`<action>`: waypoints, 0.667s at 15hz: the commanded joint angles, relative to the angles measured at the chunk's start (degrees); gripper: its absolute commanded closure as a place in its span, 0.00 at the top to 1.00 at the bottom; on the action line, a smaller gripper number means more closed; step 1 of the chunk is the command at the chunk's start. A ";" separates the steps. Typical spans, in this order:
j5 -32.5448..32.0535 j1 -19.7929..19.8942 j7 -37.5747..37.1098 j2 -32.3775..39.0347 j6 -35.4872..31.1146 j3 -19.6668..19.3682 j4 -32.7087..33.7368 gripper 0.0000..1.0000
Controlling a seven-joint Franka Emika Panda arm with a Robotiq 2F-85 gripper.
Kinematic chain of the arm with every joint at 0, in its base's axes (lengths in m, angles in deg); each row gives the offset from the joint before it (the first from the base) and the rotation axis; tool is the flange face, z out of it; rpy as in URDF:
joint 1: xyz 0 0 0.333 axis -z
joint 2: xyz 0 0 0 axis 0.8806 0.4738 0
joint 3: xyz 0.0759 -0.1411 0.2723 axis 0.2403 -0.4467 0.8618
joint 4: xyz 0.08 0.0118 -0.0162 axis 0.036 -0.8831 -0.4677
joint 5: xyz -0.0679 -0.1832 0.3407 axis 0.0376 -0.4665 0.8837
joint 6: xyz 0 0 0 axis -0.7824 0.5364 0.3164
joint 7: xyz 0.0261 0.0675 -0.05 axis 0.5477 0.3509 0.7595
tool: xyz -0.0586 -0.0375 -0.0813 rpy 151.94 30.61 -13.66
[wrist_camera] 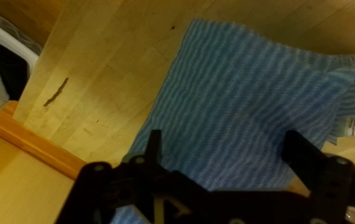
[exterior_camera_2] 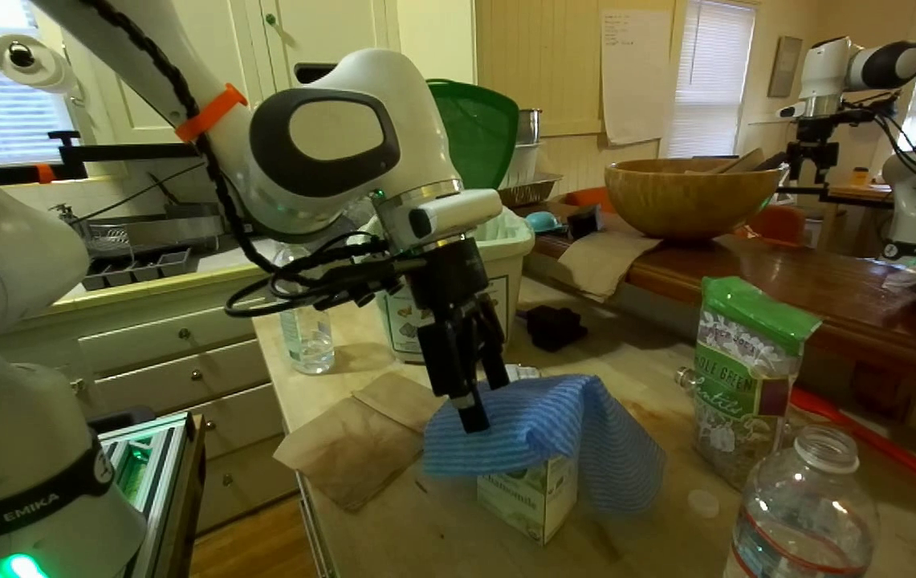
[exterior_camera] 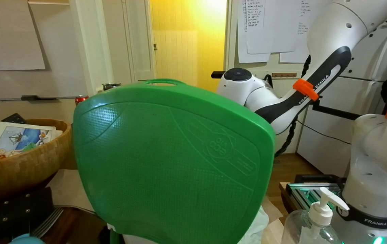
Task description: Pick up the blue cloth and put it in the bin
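Wrist view: the striped blue cloth [wrist_camera: 236,102] lies below the black hand [wrist_camera: 224,137], whose fingers stand apart; a corner of the worktop [wrist_camera: 112,84] shows beside it. In an exterior view the cloth drapes over a chamomile box [exterior_camera_2: 534,502]; whether the fingers touch it cannot be told. Brown paper [exterior_camera_2: 361,453] lies between the cloth and the worktop edge nearest the robot's base [exterior_camera_2: 24,425]. Farther along, near that edge, a clear bottle [exterior_camera_2: 311,347] stands near the bin [exterior_camera_2: 510,273], whose green lid [exterior_camera_2: 474,132] is raised. Away from that edge, past the cloth, stands a bag of lentils [exterior_camera_2: 747,393].
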 commanded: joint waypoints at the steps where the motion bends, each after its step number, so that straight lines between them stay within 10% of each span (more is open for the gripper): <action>1: -4.77 -0.41 -7.13 2.20 -3.75 -1.21 0.15 1.00; 10: -10.90 1.16 -16.08 5.69 -10.99 -1.86 0.01 1.00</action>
